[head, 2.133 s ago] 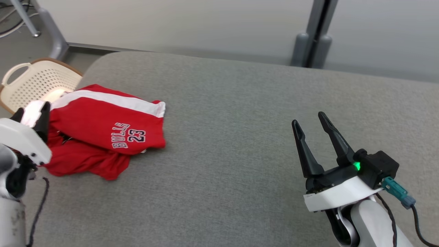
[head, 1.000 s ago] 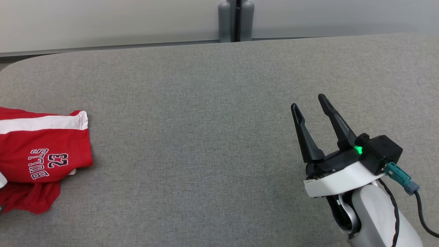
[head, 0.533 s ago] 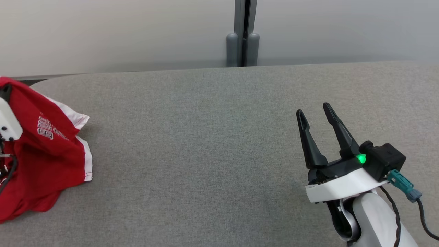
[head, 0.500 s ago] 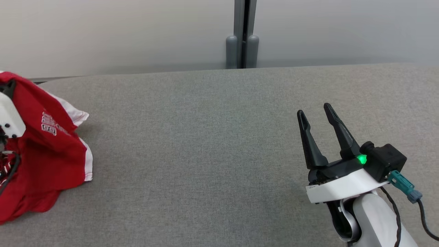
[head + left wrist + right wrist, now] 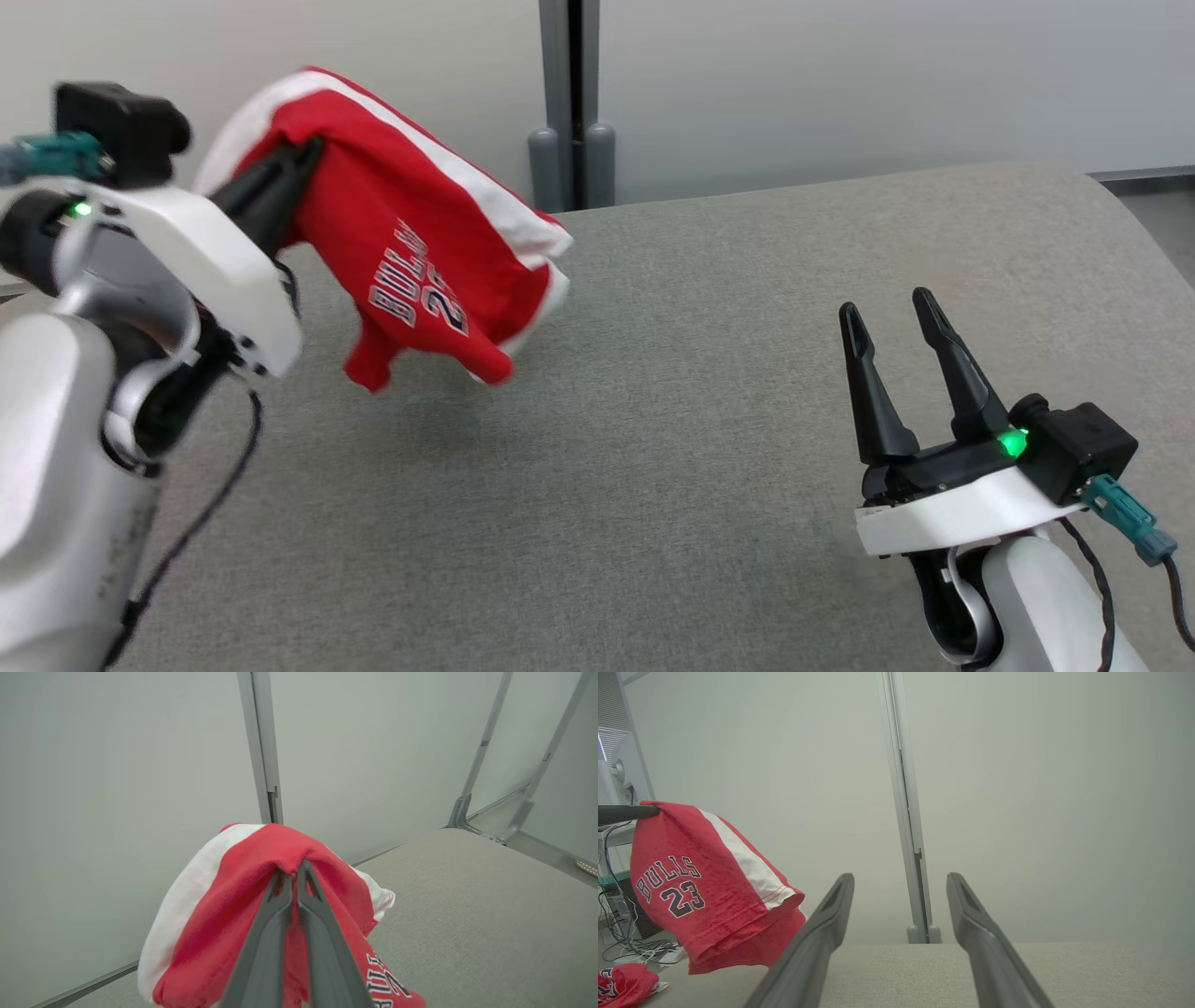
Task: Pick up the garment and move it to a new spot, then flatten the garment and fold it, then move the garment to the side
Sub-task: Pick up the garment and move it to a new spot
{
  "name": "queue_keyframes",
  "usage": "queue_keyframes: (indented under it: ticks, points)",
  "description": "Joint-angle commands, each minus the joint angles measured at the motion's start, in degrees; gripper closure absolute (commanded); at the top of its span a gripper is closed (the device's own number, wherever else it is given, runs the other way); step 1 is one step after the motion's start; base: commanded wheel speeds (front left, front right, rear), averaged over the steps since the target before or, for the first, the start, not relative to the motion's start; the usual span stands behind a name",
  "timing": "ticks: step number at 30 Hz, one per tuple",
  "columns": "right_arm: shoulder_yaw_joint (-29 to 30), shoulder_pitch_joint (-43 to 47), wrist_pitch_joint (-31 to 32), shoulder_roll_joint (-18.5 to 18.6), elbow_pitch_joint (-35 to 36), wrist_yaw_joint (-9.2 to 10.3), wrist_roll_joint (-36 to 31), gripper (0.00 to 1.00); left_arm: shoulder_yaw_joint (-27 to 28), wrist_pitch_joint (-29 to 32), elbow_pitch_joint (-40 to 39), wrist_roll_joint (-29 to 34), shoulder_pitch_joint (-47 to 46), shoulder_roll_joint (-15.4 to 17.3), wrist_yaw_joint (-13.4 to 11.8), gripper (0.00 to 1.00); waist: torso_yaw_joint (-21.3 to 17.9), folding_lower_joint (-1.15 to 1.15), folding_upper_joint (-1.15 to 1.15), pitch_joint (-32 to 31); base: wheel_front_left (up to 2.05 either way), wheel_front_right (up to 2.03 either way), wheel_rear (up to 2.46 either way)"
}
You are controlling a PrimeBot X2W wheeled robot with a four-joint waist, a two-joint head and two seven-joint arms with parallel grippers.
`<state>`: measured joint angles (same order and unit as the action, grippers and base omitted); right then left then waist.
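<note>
Two grippers in the head view, over a grey padded surface [image 5: 653, 429]. At upper left, left gripper [image 5: 308, 151] pinched tight on a fold of the red garment [image 5: 420, 243], held up above the left part of the surface. White stripe along the cloth's upper edge. Dark-outlined white lettering lower down, partly creased: "BULL" and a "2" legible. At lower right, right gripper [image 5: 885, 306] spread wide with nothing between its fingers, and a green light [image 5: 1008, 441] lit at its wrist. Behind, a pale wall with a grey post [image 5: 569, 84].

Left wrist view: both fingers pressed together on a red ridge of cloth. White band draped to the left. Scrap of lettering at the bottom edge, too cut off to read.

Right wrist view: fingers wide apart and empty, either side of the post. To the left, the garment hanging from the other arm's dark fingers, "BULLS" over "23" plain to read. At bottom left, a second red cloth [image 5: 623, 987] near loose cables [image 5: 642, 947].
</note>
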<state>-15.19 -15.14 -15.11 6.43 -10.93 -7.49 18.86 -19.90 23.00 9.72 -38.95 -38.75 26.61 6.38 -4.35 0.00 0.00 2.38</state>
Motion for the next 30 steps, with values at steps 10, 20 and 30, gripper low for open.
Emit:
queue_keyframes:
  ticks: [10,20,30]
  points:
    - [0.24,0.63,-0.08,-0.23,0.47,0.0,0.48,0.0,-5.65,-8.01,0.87,1.82,15.16,-7.94,-4.55,1.0,-6.1,0.0,0.0,2.42,0.0,0.0,0.0]
    - [-0.31,1.34,-0.08,0.09,-0.3,0.0,0.68,0.0,-9.39,-20.03,17.86,5.44,16.72,-13.79,-3.53,0.0,-5.3,0.0,0.0,1.75,0.0,0.0,0.0]
    - [0.82,2.74,-0.08,0.34,0.06,0.0,0.47,0.0,-6.9,-24.91,12.66,6.67,17.95,-9.44,-5.38,0.0,-1.1,0.0,0.0,-0.11,0.0,0.0,0.0]
